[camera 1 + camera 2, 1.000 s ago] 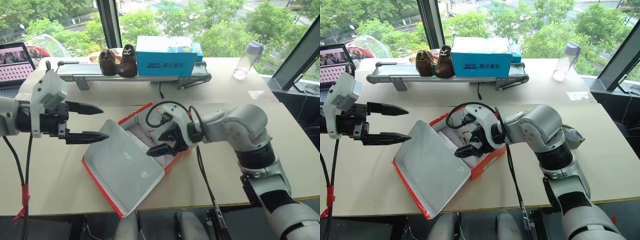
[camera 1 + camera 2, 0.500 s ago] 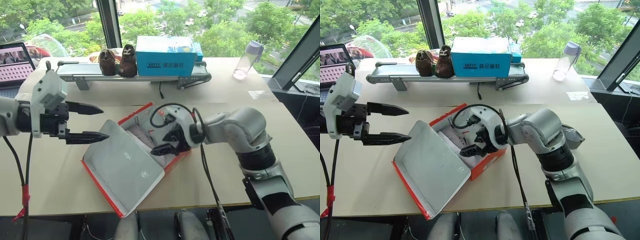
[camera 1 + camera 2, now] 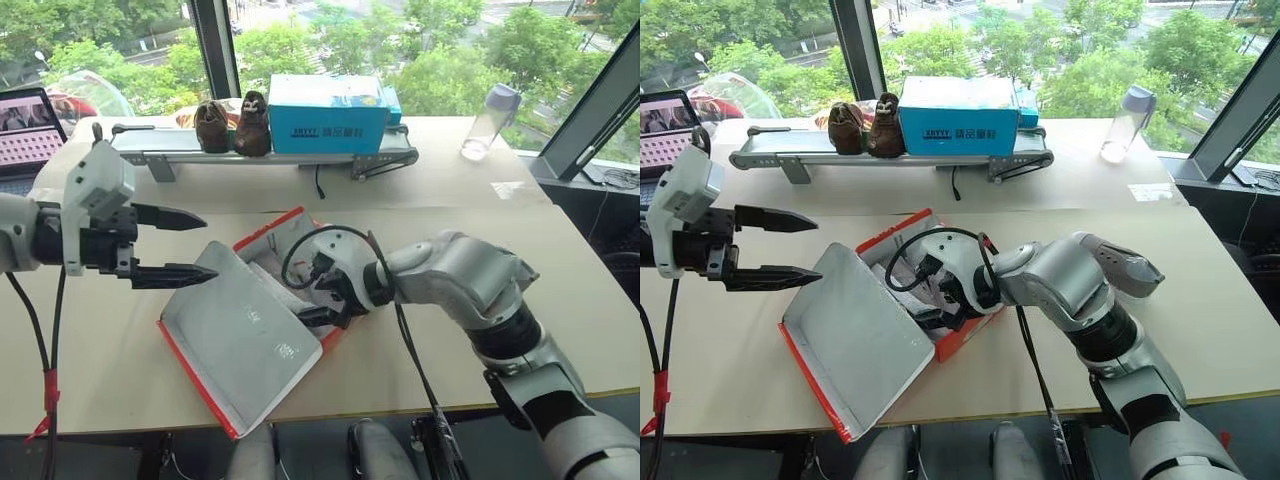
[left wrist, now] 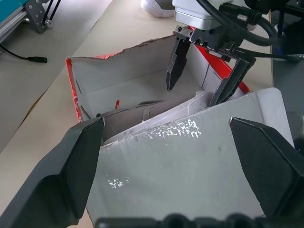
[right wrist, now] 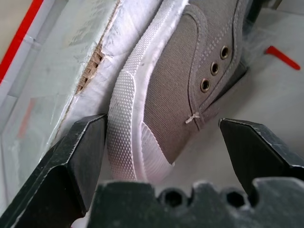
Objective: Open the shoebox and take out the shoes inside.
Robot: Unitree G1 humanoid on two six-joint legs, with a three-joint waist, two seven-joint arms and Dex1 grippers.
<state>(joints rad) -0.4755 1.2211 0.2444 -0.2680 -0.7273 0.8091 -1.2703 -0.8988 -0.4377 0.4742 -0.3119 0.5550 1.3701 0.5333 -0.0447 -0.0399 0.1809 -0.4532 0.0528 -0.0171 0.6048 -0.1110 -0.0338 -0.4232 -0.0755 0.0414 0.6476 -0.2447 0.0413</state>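
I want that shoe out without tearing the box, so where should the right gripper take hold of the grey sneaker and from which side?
Probably across the toe end of the grey sneaker, coming down from above into the open shoebox. It lies on its side against the box wall, white sole facing that wall, and the right gripper already straddles it with open fingers, one at the sole, one at the canvas upper.

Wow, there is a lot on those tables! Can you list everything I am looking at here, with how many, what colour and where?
shoebox: one, red, grey-white inside, lid open, near table.
shoes: two showing, grey with white soles, one inside the shoebox, one on the near table by the right arm.
brown shoes: two, dark brown, on the conveyor.
blue box: one, blue, dark lettering, on the conveyor beside the brown shoes.
conveyor: one, grey, far table.
bottle: one, clear, far table.
laptop: one, lit screen, far left.
left gripper: black, open, above the lid's edge.
right gripper: black, open, reaching into the shoebox over the shoe.
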